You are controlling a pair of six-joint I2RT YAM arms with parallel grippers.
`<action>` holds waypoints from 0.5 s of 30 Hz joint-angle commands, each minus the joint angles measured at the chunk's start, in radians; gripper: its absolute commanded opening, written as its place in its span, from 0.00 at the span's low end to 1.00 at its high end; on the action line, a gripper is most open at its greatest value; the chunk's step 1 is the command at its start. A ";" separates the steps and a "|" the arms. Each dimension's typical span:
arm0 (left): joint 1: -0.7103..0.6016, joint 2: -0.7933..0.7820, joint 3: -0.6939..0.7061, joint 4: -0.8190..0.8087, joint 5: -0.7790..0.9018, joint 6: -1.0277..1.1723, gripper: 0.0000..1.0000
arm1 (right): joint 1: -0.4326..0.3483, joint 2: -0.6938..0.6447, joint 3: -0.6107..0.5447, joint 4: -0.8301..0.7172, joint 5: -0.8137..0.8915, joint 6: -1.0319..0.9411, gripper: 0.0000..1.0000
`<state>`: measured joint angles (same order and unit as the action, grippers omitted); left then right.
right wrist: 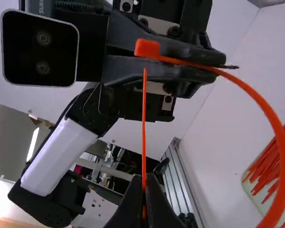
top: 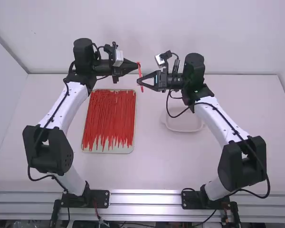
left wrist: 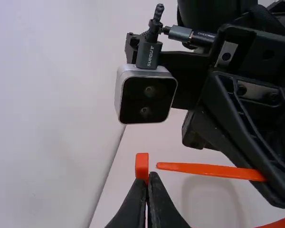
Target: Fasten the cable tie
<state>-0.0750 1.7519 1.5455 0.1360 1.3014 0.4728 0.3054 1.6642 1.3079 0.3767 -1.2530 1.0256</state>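
A red cable tie [top: 140, 72] hangs in the air between both grippers above the table's far middle, bent into a loop [right wrist: 271, 118]. My left gripper [top: 135, 67] is shut on the end with the square head [left wrist: 141, 164], which sticks out past its fingertips [left wrist: 154, 199]. My right gripper [top: 141, 82] faces it from the right, shut on the thin tail [right wrist: 144, 123]. The tail's tip points up at the head [right wrist: 146, 46] and ends just short of it. In the left wrist view the tail [left wrist: 209, 171] runs sideways from the right gripper toward the head.
A flat tray [top: 131, 150] with many loose red cable ties [top: 109, 118] lies on the table below the left gripper. A shallow clear dish [top: 183, 124] sits under the right arm. The right arm's wrist camera [left wrist: 145, 97] is close in front of my left gripper.
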 commanded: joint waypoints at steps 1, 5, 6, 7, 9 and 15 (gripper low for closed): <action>-0.001 -0.016 0.003 0.003 0.022 0.019 0.02 | 0.000 -0.002 0.021 0.004 0.011 0.011 0.00; 0.006 -0.016 0.003 0.004 0.027 0.019 0.02 | -0.013 -0.002 0.021 0.004 0.020 0.019 0.00; 0.005 -0.016 0.003 0.004 0.026 0.019 0.02 | -0.013 -0.002 0.021 0.004 0.020 0.026 0.00; -0.001 -0.016 0.003 0.003 0.025 0.019 0.02 | -0.013 -0.002 0.021 0.004 0.021 0.026 0.00; -0.004 -0.016 0.003 0.003 0.023 0.019 0.02 | -0.008 -0.002 0.021 0.004 0.024 0.026 0.00; -0.005 -0.016 0.003 0.004 0.022 0.019 0.02 | -0.005 -0.002 0.021 0.004 0.023 0.026 0.00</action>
<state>-0.0761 1.7523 1.5455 0.1368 1.3014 0.4786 0.2974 1.6642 1.3079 0.3779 -1.2259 1.0454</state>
